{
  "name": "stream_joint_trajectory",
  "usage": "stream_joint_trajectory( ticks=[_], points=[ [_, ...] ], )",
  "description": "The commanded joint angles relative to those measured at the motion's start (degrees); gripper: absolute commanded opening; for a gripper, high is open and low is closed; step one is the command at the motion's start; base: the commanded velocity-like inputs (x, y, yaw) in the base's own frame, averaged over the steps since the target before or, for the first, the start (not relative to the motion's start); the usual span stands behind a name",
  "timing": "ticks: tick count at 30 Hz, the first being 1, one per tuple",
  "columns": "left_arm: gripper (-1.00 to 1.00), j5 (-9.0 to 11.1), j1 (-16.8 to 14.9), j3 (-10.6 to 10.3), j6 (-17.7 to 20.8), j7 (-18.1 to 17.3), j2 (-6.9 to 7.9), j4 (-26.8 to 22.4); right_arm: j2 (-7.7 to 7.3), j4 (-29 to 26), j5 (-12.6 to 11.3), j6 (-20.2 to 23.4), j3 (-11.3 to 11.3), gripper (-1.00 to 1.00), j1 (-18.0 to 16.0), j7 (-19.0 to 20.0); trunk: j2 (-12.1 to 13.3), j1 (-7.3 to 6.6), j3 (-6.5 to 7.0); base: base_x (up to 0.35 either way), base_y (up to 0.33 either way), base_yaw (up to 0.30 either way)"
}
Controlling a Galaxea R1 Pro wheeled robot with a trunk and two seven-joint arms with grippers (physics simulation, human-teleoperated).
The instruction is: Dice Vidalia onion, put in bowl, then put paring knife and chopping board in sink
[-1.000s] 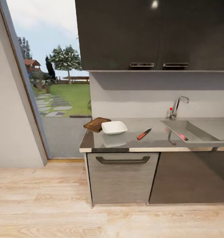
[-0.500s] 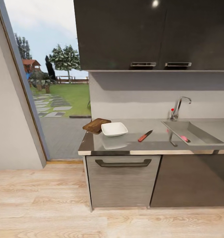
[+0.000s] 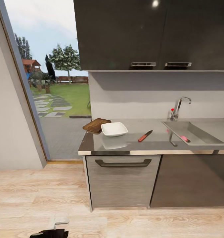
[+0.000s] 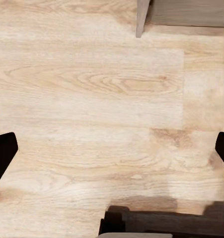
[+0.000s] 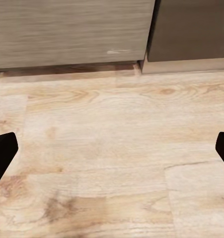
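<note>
The Vidalia onion (image 3: pixel 183 138) shows as a small pinkish bulb in the steel sink (image 3: pixel 204 130) at the right end of the grey countertop (image 3: pixel 131 142). On the slab between sink and bowl lies the red-handled paring knife (image 3: pixel 145 135). The white bowl (image 3: pixel 114 129) sits at the left end, its rim overlapping the brown chopping board (image 3: pixel 97 125) behind it. My left gripper (image 4: pixel 112 153) hangs open over the wooden floor, nothing between its fingers. My right gripper (image 5: pixel 112 148) is also open above the floor, facing the cabinet fronts (image 5: pixel 72 32).
A chrome tap (image 3: pixel 178 107) with a red knob stands behind the sink. Dark wall cabinets (image 3: pixel 151 33) hang above. A drawer front with a handle (image 3: pixel 123 162) is under the countertop. A glass door (image 3: pixel 52 82) opens to a garden on the left. A dark part of my left arm (image 3: pixel 49 233) shows low down.
The camera shifted slightly during the first half second, then held still. A dark part of my left arm has come into the bottom of the head view. The counter's things have not moved.
</note>
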Motion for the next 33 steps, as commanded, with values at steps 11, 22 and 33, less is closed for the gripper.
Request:
stream_joint_trajectory(
  ticks=[11, 22, 33],
  points=[
    [1.0, -0.05, -0.72, -4.63, 13.29, 0.0, -1.36, -13.38, 0.04, 0.04, -0.17, 0.04, -0.16, 1.0, -0.03, -0.09, -0.03, 0.0, -0.05, 0.0, 0.0, 0.0],
    [1.0, -0.22, -13.2, -8.94, 14.55, 0.08, -7.84, -13.92, -0.03, 0.11, -0.17, 0.22, -0.09, 1.0, -0.03, -0.09, -0.03, 0.0, -0.05, 0.0, 0.0, 0.0],
    [1.0, 0.13, -31.82, -9.4, 15.42, 0.09, -8.53, -13.85, -0.03, 0.12, -0.17, 0.31, -0.24, 1.0, -0.03, -0.25, -0.03, 0.0, -0.05, 0.0, 0.0, 0.0]
  ],
)
